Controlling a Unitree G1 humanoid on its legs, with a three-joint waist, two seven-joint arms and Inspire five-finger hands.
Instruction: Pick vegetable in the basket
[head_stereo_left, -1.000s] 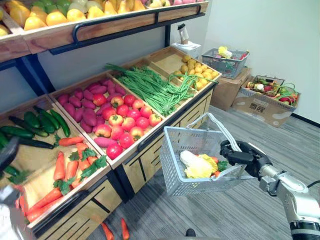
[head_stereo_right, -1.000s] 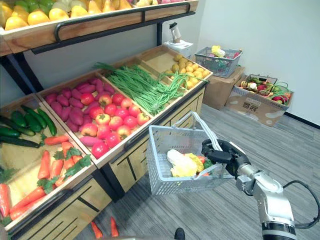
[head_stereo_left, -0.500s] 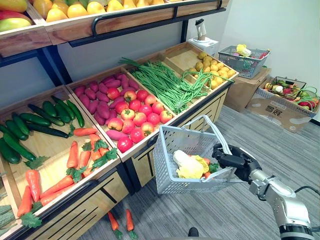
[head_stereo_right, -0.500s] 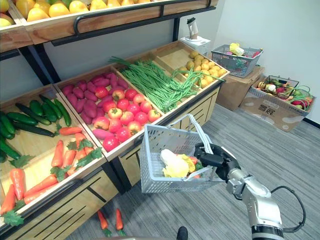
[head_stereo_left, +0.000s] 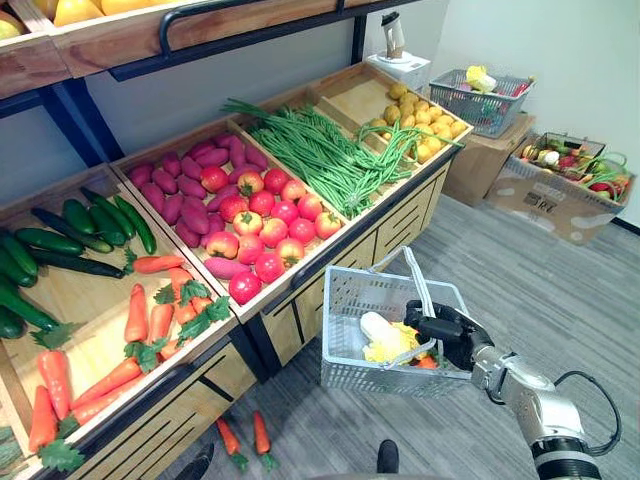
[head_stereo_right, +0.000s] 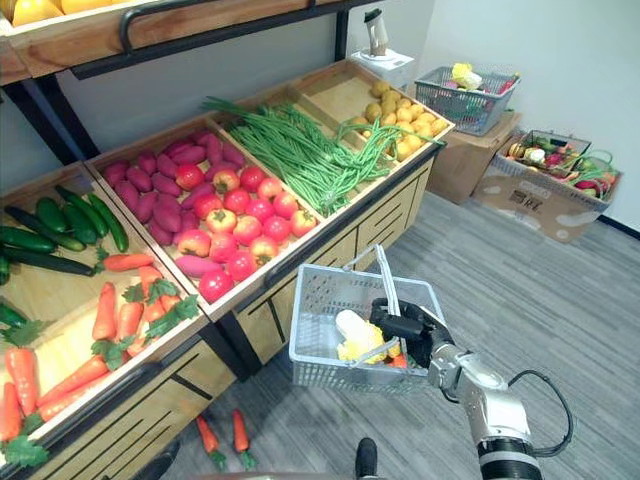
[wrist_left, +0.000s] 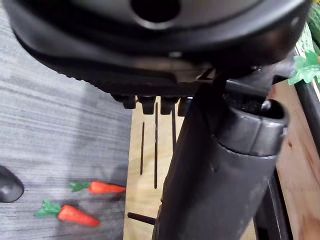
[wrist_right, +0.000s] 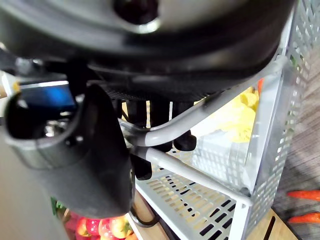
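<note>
Hanging from the right hand (head_stereo_left: 448, 336): one grey basket (head_stereo_left: 378, 378), carried in the air in front of the stand (head_stereo_left: 300, 320), above the grey floor. The fingers (wrist_right: 161, 122) are curled round both handles (head_stereo_left: 418, 284), which are pressed together in the grip, with the thumb closed against them.

Basket contents, the picked vegetables:
- a pale cabbage (head_stereo_left: 377, 325), lying near the middle of the basket;
- a yellow piece (head_stereo_left: 396, 346) touching it, kind unclear;
- something red (head_stereo_left: 426, 362) under the hand, mostly hidden.

Left hand (wrist_left: 215, 165): seen from its own wrist, low beside the stand's wooden front. It is open.

Stand, lower tier, from the robot's left to its right:
- cucumbers (head_stereo_left: 80, 222) at the back, carrots (head_stereo_left: 135, 316) in front;
- purple tubers (head_stereo_left: 185, 197) and tomatoes (head_stereo_left: 266, 226) sharing one bin;
- long beans (head_stereo_left: 330, 160);
- small yellow fruit (head_stereo_left: 426, 126).

Floor: two loose carrots (head_stereo_left: 245, 440) lying side by side at the foot of the stand.

Far corner: a second basket (head_stereo_left: 486, 96) on a cardboard box (head_stereo_left: 470, 170), and an open carton (head_stereo_left: 550, 200) of mixed produce beside it.
</note>
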